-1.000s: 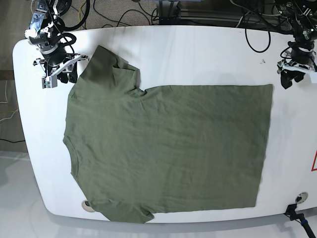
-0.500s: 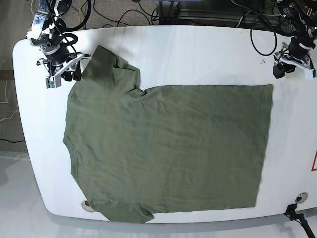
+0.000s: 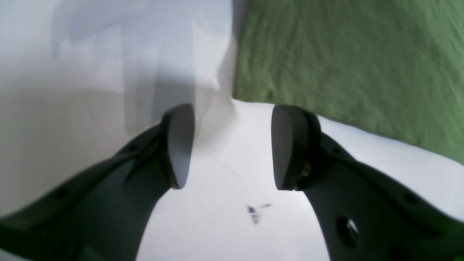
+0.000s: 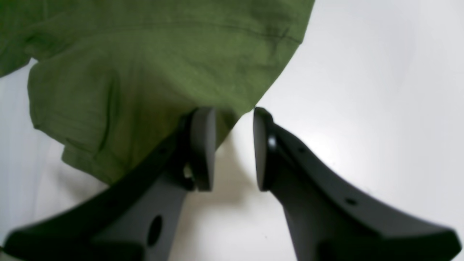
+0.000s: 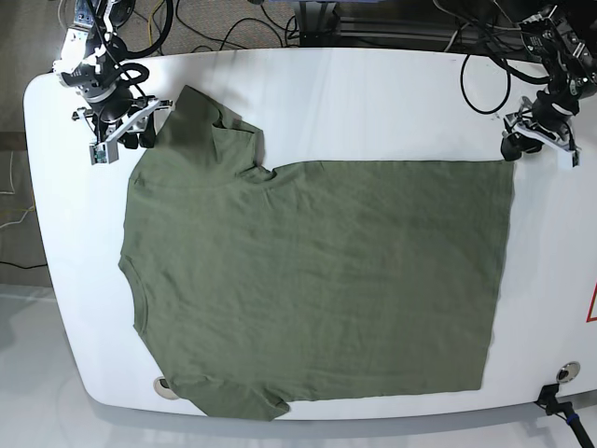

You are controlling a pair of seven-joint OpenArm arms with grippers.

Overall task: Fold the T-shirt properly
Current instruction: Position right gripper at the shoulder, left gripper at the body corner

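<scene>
The olive-green T-shirt (image 5: 317, 280) lies flat on the white table (image 5: 373, 103), collar to the left and hem to the right. My left gripper (image 5: 513, 147) hovers at the hem's far right corner. In the left wrist view it (image 3: 232, 145) stands open over bare table, with the shirt corner (image 3: 326, 65) just beyond the fingertips. My right gripper (image 5: 138, 136) is at the far sleeve on the left. In the right wrist view it (image 4: 232, 148) is open, one finger (image 4: 203, 145) over the sleeve edge (image 4: 152, 79) and the other over bare table.
Black cables (image 5: 485, 65) lie along the table's back edge behind both arms. Two round holes sit near the front edge, one at the left (image 5: 164, 385) and one at the right (image 5: 566, 372). A small dark mark (image 3: 255, 214) stains the table beneath my left gripper.
My left gripper has moved left and inward to the hem's far corner. My right gripper has shifted slightly back toward the sleeve. The shirt has not moved.
</scene>
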